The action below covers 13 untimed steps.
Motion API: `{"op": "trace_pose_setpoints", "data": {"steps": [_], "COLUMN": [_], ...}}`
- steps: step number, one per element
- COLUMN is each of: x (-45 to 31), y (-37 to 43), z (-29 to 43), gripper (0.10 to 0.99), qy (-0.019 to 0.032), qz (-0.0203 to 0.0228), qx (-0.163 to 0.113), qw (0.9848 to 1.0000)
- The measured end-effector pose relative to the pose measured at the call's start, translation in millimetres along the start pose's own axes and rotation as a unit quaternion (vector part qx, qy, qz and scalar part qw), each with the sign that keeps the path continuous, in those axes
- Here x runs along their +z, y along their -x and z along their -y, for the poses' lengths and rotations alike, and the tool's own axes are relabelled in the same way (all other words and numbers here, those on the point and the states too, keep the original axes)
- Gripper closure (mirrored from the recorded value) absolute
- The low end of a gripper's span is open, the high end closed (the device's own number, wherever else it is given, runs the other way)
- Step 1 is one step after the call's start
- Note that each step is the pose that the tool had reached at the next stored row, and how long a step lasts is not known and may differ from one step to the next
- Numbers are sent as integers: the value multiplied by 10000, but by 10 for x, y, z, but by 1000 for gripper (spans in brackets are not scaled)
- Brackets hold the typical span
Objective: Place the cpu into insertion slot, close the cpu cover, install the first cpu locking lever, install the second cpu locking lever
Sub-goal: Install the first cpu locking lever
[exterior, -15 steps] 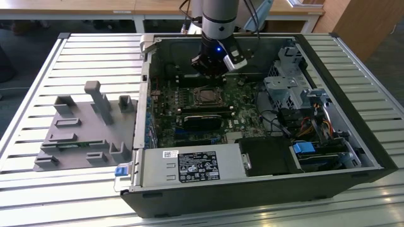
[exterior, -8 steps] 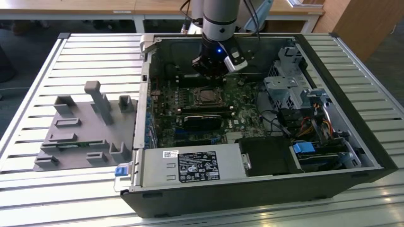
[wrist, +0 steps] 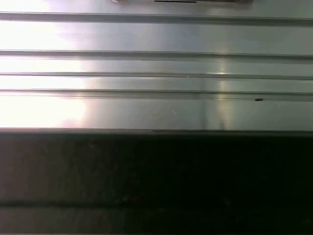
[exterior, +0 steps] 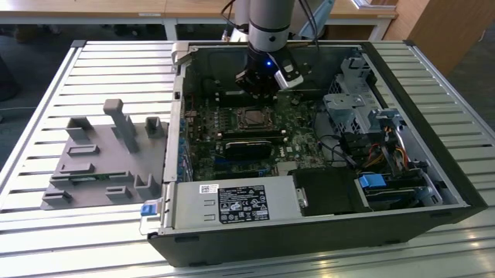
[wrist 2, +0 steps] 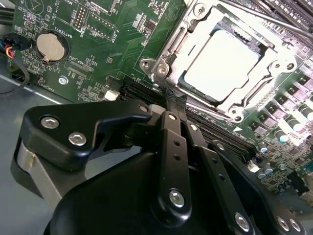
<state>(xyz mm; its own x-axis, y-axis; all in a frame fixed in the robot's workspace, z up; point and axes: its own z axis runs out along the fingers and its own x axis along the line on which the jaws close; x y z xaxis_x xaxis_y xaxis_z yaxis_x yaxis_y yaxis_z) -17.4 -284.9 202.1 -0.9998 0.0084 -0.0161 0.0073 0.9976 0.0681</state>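
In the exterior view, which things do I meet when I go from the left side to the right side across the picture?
Grey holder block → power supply box → cpu in the insertion slot → blue-tabbed drive bay → the case's wall on the exterior view's right.

The setting reads as a robotics lab or test workshop. An opened computer case (exterior: 325, 231) lies on its side on a worktop (exterior: 69, 231) of ribbed aluminium slats, its green motherboard (exterior: 232, 156) exposed. Beside it, towards the exterior view's left, sits a grey fixture tray (exterior: 101, 168) with upright posts and pockets (the sort made to hold parts in set places). A robot arm (exterior: 270, 23) reaches down into the case. Behind stand wooden desks (exterior: 101, 8) with pale metal legs.
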Motion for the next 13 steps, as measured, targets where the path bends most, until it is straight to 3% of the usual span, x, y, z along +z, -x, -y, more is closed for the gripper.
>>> {"op": "trace_pose_setpoints", "data": {"steps": [7,13], "x": [29,32], "y": [-1,-1], "z": [2,2], "gripper": [973,973], "qy": [-41,-47], "qz": [-2,0], "qx": [-1,-1], "qw": [10000,10000]}}
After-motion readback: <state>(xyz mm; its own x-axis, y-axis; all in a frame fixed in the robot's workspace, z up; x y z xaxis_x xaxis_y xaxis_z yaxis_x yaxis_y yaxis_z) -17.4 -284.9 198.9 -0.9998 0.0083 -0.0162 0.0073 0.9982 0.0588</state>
